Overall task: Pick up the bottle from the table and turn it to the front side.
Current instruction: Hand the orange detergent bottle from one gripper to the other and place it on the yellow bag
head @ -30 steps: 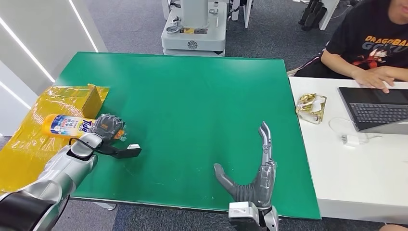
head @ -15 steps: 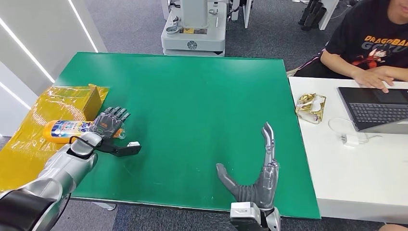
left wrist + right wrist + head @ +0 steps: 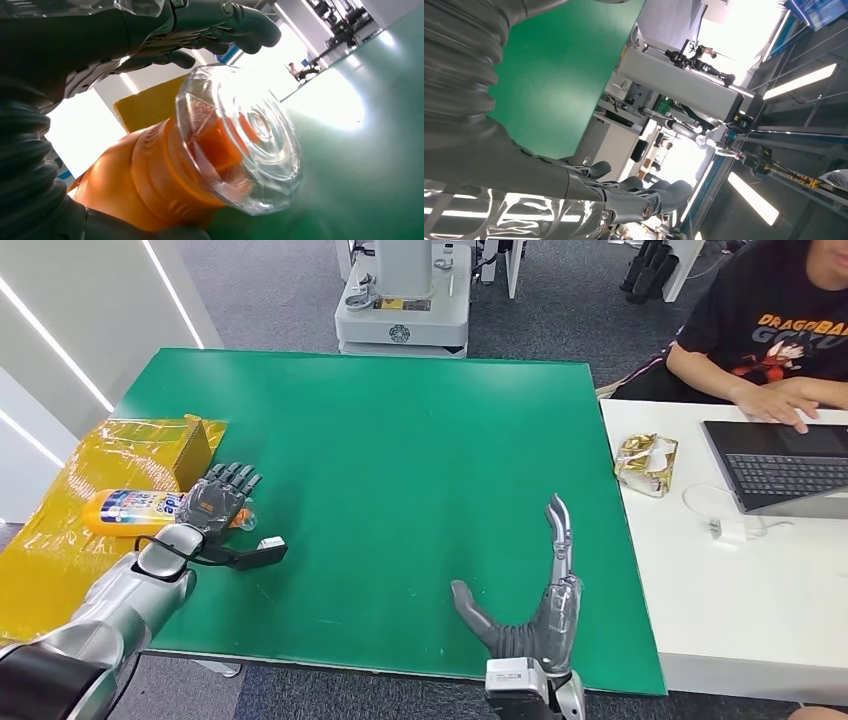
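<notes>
- Bottle (image 3: 128, 511) lay sideways; left hand (image 3: 213, 502), fingers spread, hid its capped end; contact could not be judged.
- Right hand (image 3: 535, 612) was raised open above green table (image 3: 400, 440), holding nothing.

Left hand (image 3: 218, 502) reaches forward, fingers spread; right hand (image 3: 535, 605) raised, fingers extended.

Green table (image 3: 400, 440) on grey carpet (image 3: 270, 290); white desk (image 3: 700, 580) w/ laptop (image 3: 780, 465) beside.

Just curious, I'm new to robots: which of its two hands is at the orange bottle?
The left hand, over the bottle at the table's left edge. The right hand is open, away from it.
</notes>
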Available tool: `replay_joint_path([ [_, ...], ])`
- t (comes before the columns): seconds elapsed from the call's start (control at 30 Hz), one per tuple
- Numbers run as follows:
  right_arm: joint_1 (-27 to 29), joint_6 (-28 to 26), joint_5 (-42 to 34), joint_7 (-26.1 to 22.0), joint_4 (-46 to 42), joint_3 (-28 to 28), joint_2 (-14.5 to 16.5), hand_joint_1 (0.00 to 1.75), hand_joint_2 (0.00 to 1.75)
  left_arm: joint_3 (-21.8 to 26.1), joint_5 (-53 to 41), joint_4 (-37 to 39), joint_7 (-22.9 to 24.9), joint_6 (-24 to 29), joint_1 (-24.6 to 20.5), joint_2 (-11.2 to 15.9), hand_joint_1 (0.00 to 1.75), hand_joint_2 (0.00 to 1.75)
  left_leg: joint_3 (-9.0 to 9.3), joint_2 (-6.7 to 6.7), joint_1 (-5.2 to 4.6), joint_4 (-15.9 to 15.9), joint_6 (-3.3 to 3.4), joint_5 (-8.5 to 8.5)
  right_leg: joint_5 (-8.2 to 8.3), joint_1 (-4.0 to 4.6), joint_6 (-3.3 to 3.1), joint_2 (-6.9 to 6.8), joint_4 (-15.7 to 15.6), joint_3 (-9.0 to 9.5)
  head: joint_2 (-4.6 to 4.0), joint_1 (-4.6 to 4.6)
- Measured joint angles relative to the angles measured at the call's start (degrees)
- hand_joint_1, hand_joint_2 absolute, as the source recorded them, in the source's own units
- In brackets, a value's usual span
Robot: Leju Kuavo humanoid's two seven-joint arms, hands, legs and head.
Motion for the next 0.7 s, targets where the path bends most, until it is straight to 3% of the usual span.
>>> replay_joint_path([
  [0.17,0.3,0.9,-2.3,-0.6,-0.3,-0.2,0.0,0.0,1.75,0.8,0.4,-0.4,0.1,4.8,2.0,0.9,0.0,1.75,0.0,0.01,0.0,0.0,0.0,0.0,-0.01,0.0,0.0,0.02,0.0,-0.01,0.0,0.0],
  [0.4,0.4,2.3,-5.7,-1.9,-0.7,-0.2,0.0,0.0,1.75,1.2,-0.1,-1.0,0.1,5.7,2.7,1.5,0.0,1.75,0.0,0.01,0.0,0.0,0.0,0.0,-0.01,0.0,0.0,0.02,0.0,-0.01,0.0,0.01],
  [0.7,0.7,4.2,-10.4,-4.5,-1.6,-0.2,0.0,0.0,1.75,6.3,-3.5,-9.8,0.6,10.5,11.9,5.4,0.0,1.75,0.01,0.13,0.0,0.0,-0.03,-0.03,-0.02,0.0,-0.02,0.12,0.0,-0.03,0.0,0.0],
])
